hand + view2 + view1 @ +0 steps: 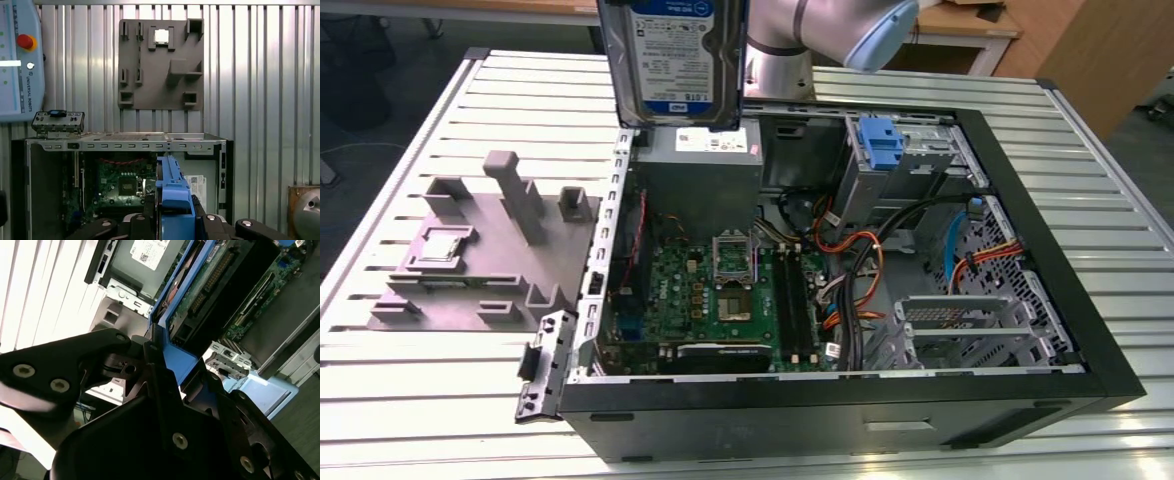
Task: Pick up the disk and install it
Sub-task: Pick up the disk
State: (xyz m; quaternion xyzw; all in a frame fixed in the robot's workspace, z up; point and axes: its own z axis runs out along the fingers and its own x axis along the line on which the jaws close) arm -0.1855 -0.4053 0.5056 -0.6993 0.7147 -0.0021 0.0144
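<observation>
My claw (150,360) is clamped on the disk (674,50), held upright in the air above the far wall of the open computer case (1074,300), near the far edge of the counter (427,400). Step 1 of 2, pickup, looks done; installing remains.

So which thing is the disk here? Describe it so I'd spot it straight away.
Start at the open black computer case on the slatted metal table. Above it, the pincer holds the disk upright over the grey power-supply box. Unlike the fixed blue bracket nearby, it is a flat slab with a white-and-blue label.
</observation>
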